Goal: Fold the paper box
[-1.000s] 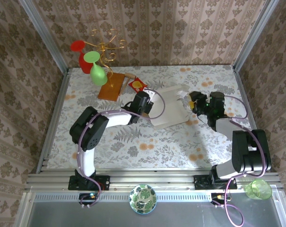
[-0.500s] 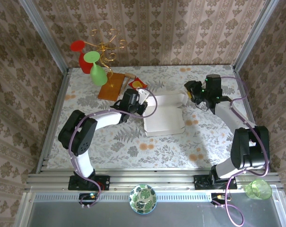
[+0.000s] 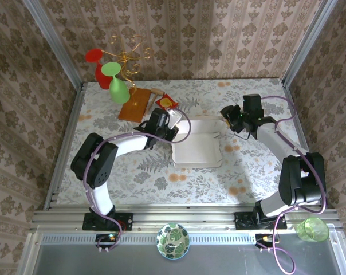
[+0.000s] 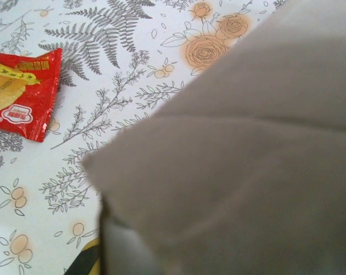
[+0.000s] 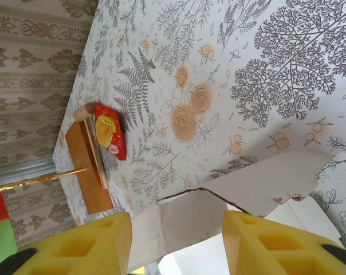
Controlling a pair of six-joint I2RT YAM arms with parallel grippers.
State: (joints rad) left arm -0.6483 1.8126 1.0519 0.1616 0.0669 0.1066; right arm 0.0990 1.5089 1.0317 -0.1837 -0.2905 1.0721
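The paper box [image 3: 197, 152], off-white and opened out, lies flat mid-table with its flaps spread. My left gripper [image 3: 172, 121] sits at the box's far left corner. In the left wrist view blurred cardboard [image 4: 236, 172] runs straight into the jaws and hides them; the gripper is shut on that flap. My right gripper [image 3: 225, 113] hovers at the far right corner. Its yellow fingers [image 5: 75, 246] stand apart, open, either side of a raised flap [image 5: 219, 212] without pressing it; the gripper's middle [image 5: 176, 246] is over the cardboard.
A brown wooden board [image 3: 134, 105] and a red snack packet [image 3: 166, 103] lie just beyond the left gripper. Green [image 3: 117, 86] and red [image 3: 98, 66] plastic glasses hang on a gold stand at the back left. Metal rails edge the table.
The box has slid nearer and turned, drawn by the left gripper. The right gripper stayed near the box's far right corner, turned and narrowed slightly.
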